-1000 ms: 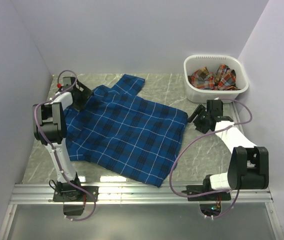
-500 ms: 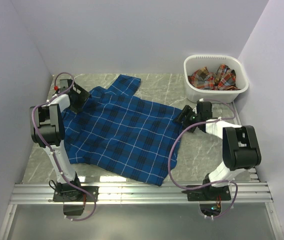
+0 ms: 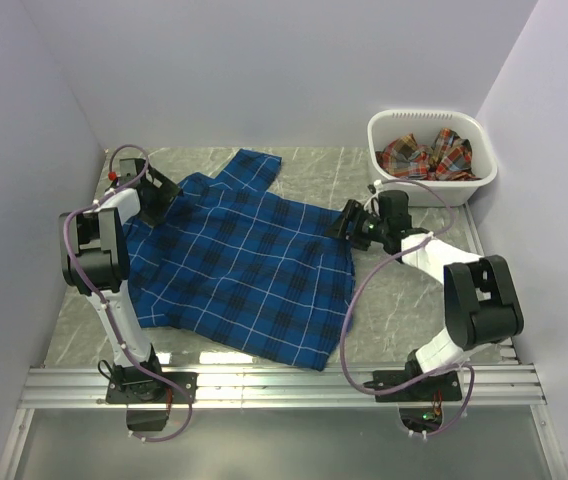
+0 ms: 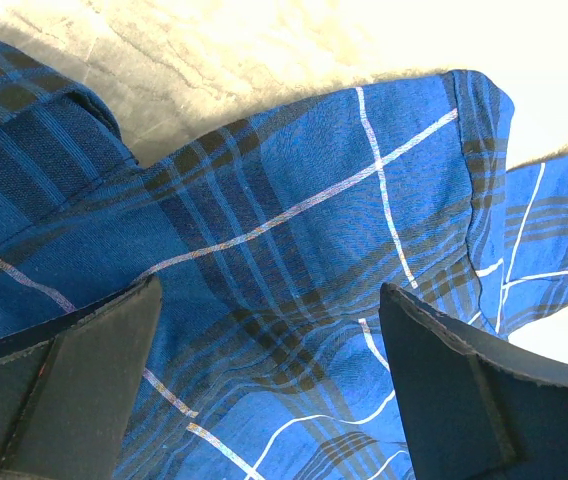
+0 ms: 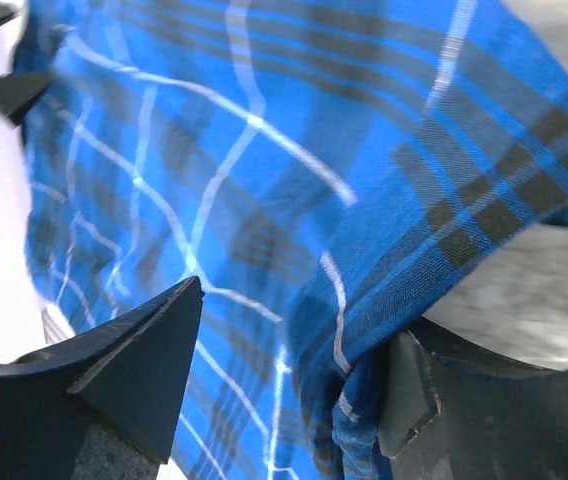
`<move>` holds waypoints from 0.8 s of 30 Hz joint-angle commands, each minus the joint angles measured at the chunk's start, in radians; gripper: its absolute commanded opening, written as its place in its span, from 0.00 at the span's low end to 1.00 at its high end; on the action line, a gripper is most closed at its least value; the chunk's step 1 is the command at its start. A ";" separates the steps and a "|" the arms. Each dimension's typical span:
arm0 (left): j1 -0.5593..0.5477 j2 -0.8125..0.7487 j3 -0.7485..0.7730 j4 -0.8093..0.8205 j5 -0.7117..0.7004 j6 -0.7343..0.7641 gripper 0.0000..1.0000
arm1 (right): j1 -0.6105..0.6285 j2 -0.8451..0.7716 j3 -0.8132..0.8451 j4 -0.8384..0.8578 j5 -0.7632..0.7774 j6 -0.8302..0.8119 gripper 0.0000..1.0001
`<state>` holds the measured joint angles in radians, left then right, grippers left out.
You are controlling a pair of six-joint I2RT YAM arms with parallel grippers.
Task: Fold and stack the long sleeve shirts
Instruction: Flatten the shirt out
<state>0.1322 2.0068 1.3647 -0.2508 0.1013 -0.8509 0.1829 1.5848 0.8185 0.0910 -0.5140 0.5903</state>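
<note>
Since the blue shirt [image 3: 254, 270] lies spread but rumpled across the left and middle of the table [image 3: 404, 300], seen from above, the step looks to me like taking a hold at each side for a fold. The left gripper [image 3: 156, 197] sits over the shoulder near the far left corner. The right gripper [image 3: 352, 222] is at the shirt's right edge, towards the middle. A red-orange shirt [image 3: 426, 155] waits crumpled in the basket [image 3: 424, 190] at the far right corner.

From the left wrist, the pads [image 4: 74, 380] stand wide apart, with royal blue plaid, navy bands and thin white lines creased beneath them. I'd press lower before closing, so the jaws catch cloth and not air.

From the right wrist, the fingers [image 5: 114, 370] are parted too, and a bunched hem lies between them against the far one. Closing there should take the hem whole. Both sides should then lift evenly, or the thin, limp cloth will drag and skew.
</note>
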 commanded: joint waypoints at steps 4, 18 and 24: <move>0.000 -0.011 -0.022 -0.085 -0.006 0.033 0.98 | 0.053 -0.104 0.068 -0.086 0.021 -0.056 0.69; 0.000 -0.017 0.004 -0.139 -0.006 0.039 0.98 | 0.041 -0.292 0.126 -0.635 0.573 -0.023 0.41; -0.002 -0.111 0.024 -0.182 -0.018 0.041 0.99 | 0.068 -0.316 0.070 -0.423 0.326 0.025 0.45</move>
<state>0.1322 1.9827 1.3720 -0.3450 0.0986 -0.8303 0.2279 1.2926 0.8955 -0.4255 -0.1078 0.5667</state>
